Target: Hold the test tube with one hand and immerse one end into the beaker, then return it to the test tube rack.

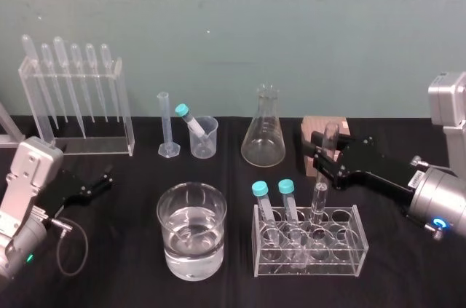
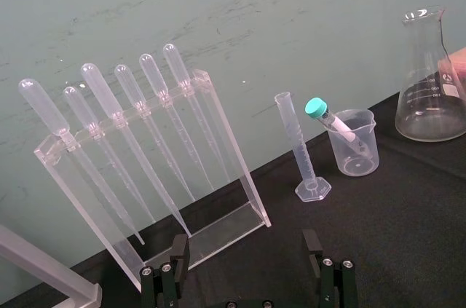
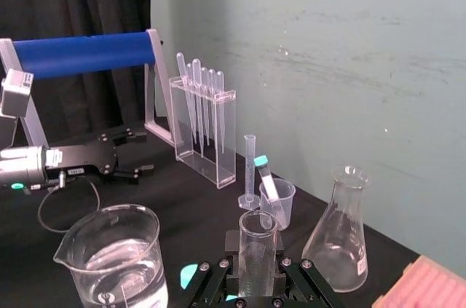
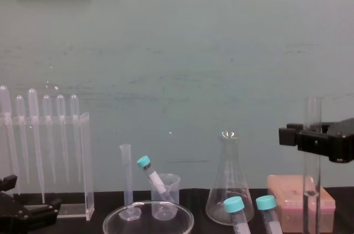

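Head view — right gripper [image 1: 324, 159] clamps test tube [image 1: 320, 195], tip in rack [image 1: 306, 264].

test tube [image 1: 320, 195]: clear, open rim, upright, clamped near its top by right gripper [image 1: 328, 154]; lower end at a back-row hole of the rack [image 1: 349, 246]; beaker [image 1: 204, 140]: small, clear, upright, well apart to the left; teal-capped tube [image 1: 188, 119] leans inside

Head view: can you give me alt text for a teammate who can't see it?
The right claw grips a tall clear test tube upright, its lower end at the clear rack beside two teal-capped tubes. A wide glass of water stands left of the rack; the left claw is open at the table's left.
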